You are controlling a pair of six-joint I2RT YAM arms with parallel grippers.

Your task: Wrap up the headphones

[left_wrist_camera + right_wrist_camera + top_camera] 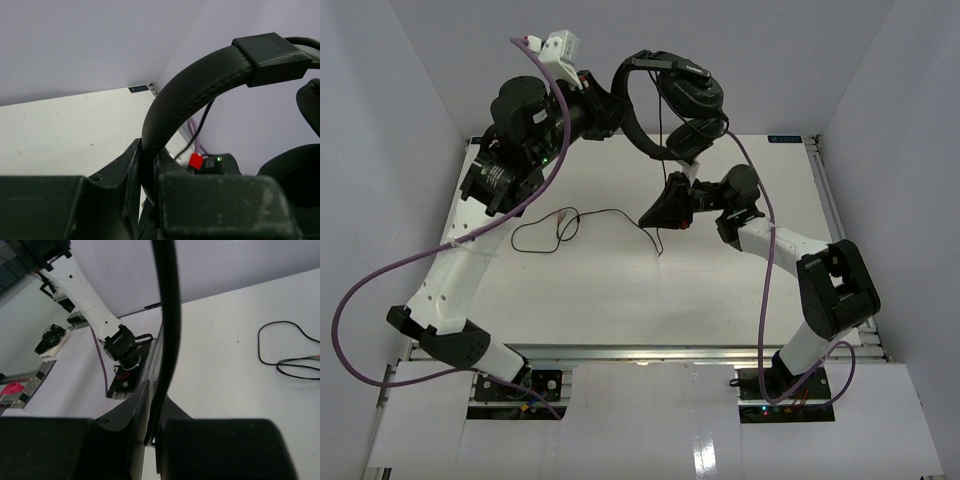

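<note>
The black headphones (685,95) hang in the air over the back of the table. My left gripper (611,104) is shut on their headband (626,110). In the left wrist view the padded headband (200,85) rises out of the closed left gripper (147,150), with an earcup (295,170) at the right. My right gripper (648,218) is lower, below the earcups, shut on the thin black cable. In the right wrist view that cable (167,315) runs straight up from the right gripper (156,395). The rest of the cable (545,235) lies looped on the table (620,290), and the loop also shows in the right wrist view (280,352).
Purple robot cables (380,290) arc beside the left arm and over the right arm (765,200). White walls close in the table on three sides. The left arm's base (125,347) stands at the near table edge.
</note>
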